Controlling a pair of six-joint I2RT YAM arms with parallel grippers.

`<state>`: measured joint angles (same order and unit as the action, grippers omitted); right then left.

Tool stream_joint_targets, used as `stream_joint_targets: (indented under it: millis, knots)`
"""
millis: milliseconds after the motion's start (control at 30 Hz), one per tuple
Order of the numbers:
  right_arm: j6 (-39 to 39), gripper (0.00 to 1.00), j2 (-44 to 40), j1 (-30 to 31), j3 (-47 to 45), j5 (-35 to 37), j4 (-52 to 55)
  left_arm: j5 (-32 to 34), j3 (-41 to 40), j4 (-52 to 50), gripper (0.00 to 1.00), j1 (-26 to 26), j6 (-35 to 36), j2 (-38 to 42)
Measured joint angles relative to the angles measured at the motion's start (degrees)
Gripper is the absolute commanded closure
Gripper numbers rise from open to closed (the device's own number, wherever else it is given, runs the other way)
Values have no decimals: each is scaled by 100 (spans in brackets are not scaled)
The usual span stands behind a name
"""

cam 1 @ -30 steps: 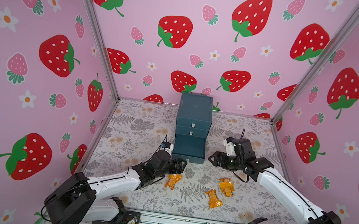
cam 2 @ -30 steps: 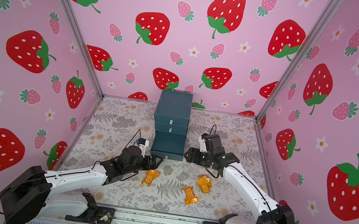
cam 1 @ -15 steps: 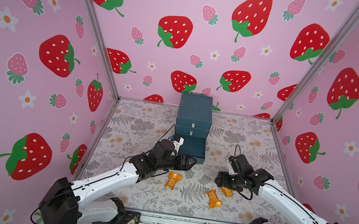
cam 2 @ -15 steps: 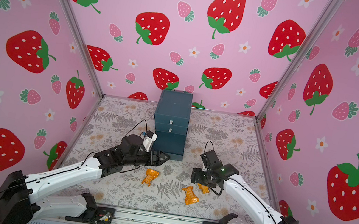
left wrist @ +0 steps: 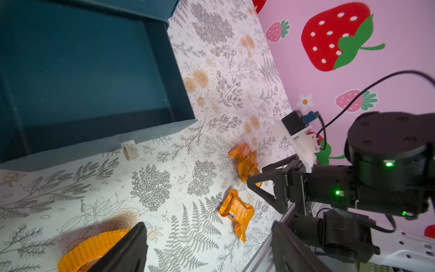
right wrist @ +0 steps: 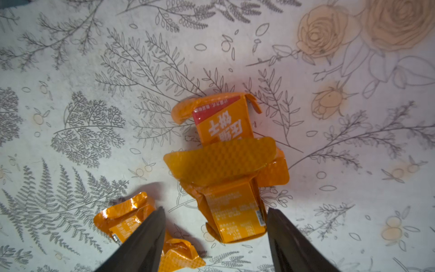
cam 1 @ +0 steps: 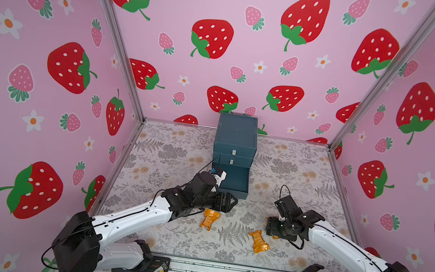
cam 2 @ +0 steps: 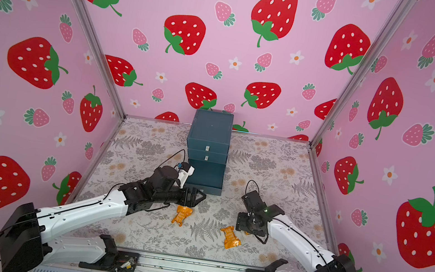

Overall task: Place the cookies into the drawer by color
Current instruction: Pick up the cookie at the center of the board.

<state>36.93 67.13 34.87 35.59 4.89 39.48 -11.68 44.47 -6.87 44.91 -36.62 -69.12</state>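
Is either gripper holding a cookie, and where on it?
Nothing held: the right gripper stands open astride an orange cookie lying on the table; the left gripper is open and empty.

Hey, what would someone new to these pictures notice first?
The loud strawberry-print walls hit first, on every side. At the back stands the dark teal drawer cabinet, its bottom drawer pulled out, with bright orange cookies lying on the floral table in front. The right gripper hangs open over one of them.
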Motion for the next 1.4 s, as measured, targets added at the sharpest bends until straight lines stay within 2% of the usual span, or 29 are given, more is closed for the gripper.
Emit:
stream_joint_targets:
  millis: [400, 533, 700, 767, 833, 900, 1167, 1267, 1400]
  knots:
    - [-28, 39, 511, 0, 0, 76, -201, -129, -39, 105, 15, 0, 9, -24]
    - [-33, 47, 531, 0, 0, 68, -205, -129, -39, 107, 15, 0, 24, -31]
    - [-66, 51, 570, -2, 0, 22, -236, -127, -39, 105, 16, 0, 37, -83]
    - [-76, 49, 623, -2, 17, 7, -254, -125, -39, 109, 16, 0, 42, -83]
    - [-74, 40, 654, 0, 31, -11, -258, -122, -39, 107, 16, 0, 44, -83]
    - [-70, 38, 658, 15, 31, -35, -247, -120, -39, 107, 16, 0, 44, -83]
    - [20, 57, 570, 114, 11, -155, -190, -83, -39, 105, 16, 0, 46, -83]
    - [24, 50, 592, 114, 11, -199, -192, -76, -39, 103, 16, 0, 48, -83]
    - [28, 56, 671, 175, 22, -188, -199, -55, -39, 101, 16, 0, 50, -83]
